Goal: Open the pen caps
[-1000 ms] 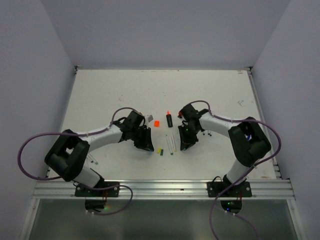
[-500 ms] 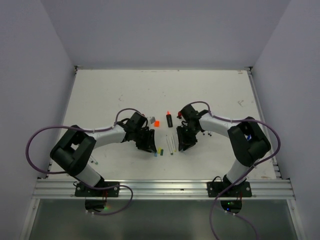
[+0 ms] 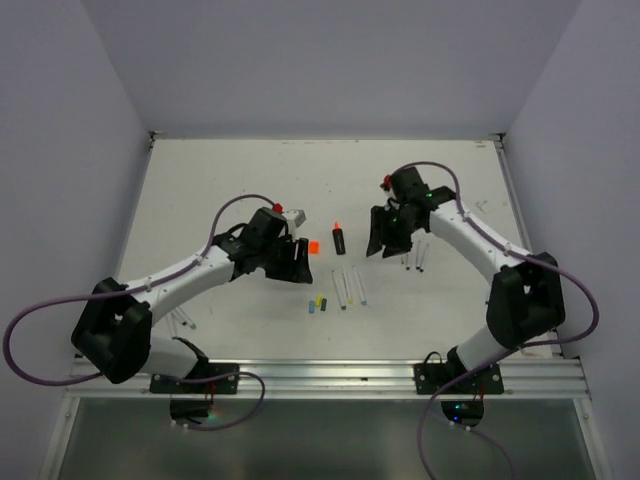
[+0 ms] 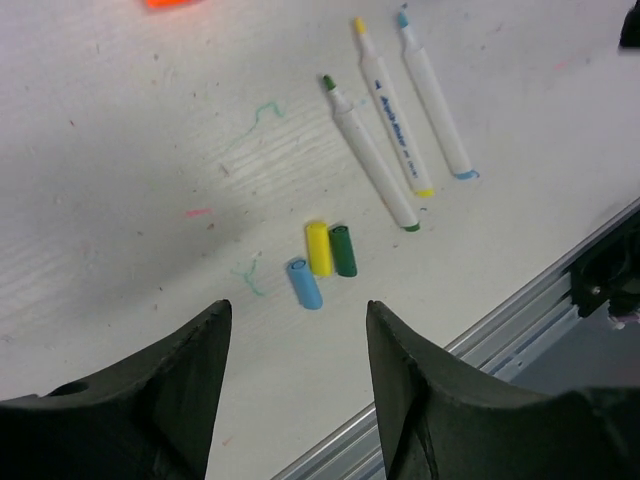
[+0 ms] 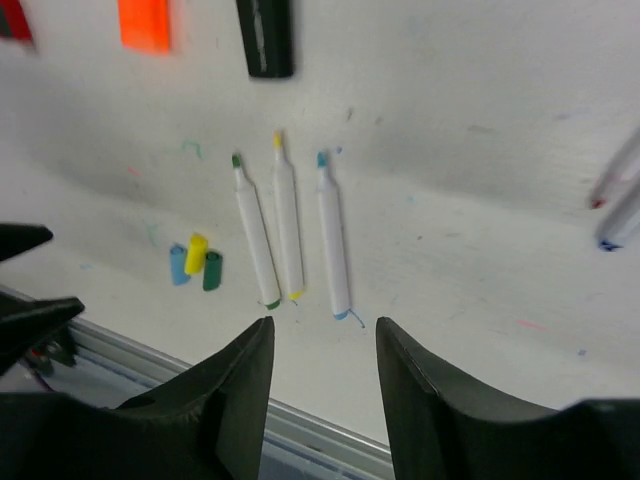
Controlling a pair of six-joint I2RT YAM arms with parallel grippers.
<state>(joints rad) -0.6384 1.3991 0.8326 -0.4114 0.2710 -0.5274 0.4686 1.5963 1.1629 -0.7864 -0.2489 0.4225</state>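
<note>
top external view, left end effector [image 4: 297,318] spread, right end effector [image 5: 323,330] spread — caps [image 4: 318,248] beside pens [image 4: 376,162]

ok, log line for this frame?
left gripper: open, empty | right gripper: open, empty | pens: three uncapped, side by side | caps: three loose beside them

Left arm [image 3: 190,272]: base at near left, elbow folded low, forearm stretched forward and inward toward the middle. Left gripper [image 3: 298,262]: pointed downward, fingers [image 4: 180,390] spread wide, nothing between them. Right arm [image 3: 470,235]: base at near right, elbow out to the side, forearm reaching forward and inward. Right gripper [image 3: 376,233]: pointed downward, its fingers [image 5: 225,400] likewise spread, nothing held. The two grippers are well apart.
</note>
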